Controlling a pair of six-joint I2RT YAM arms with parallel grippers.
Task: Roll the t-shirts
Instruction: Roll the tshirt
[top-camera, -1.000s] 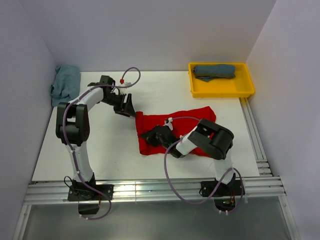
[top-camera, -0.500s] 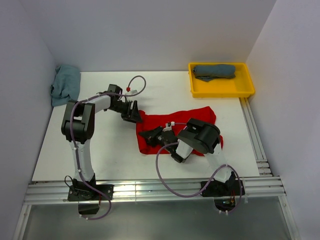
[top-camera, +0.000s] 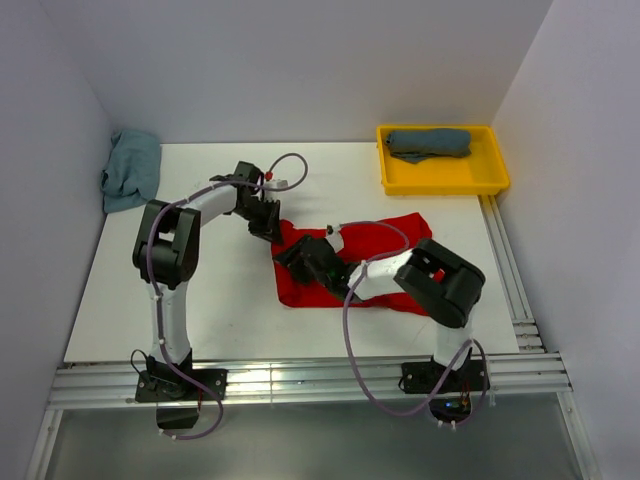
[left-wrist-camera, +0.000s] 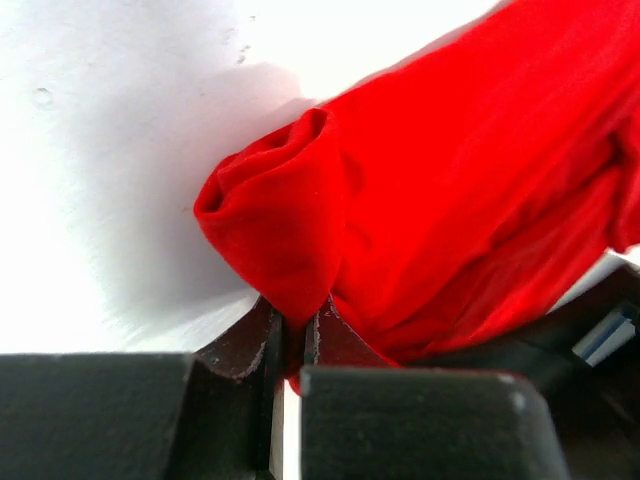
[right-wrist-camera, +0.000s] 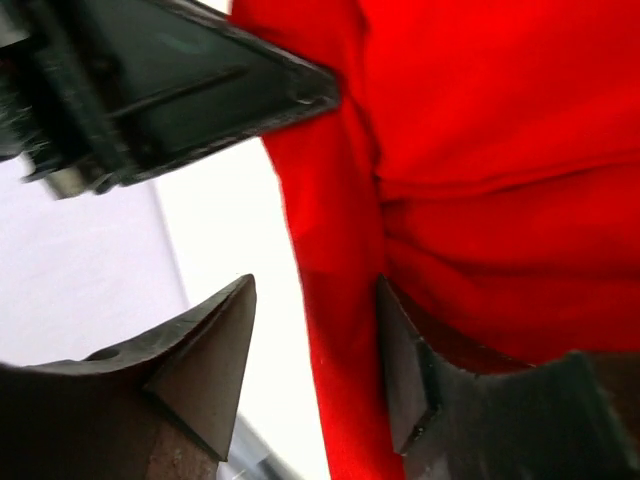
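The red t-shirt (top-camera: 400, 235) lies folded fairly flat on the white table, right of centre. My left gripper (top-camera: 268, 225) is at its upper left corner. In the left wrist view this gripper (left-wrist-camera: 295, 330) is shut on a bunched fold of the red t-shirt (left-wrist-camera: 450, 180). My right gripper (top-camera: 305, 258) sits on the shirt's left part, just beside the left one. In the right wrist view it (right-wrist-camera: 315, 300) is open, and the left edge of the red t-shirt (right-wrist-camera: 500, 150) runs between its fingers. The left gripper (right-wrist-camera: 180, 80) shows just ahead of it.
A yellow tray (top-camera: 440, 185) at the back right holds a rolled dark slate-blue t-shirt (top-camera: 430, 142). A light teal t-shirt (top-camera: 130, 168) lies heaped at the back left by the wall. White walls close the table on three sides.
My left gripper moved right onto the red shirt's corner and shut on it. My right gripper opened and shifted slightly toward the left gripper.
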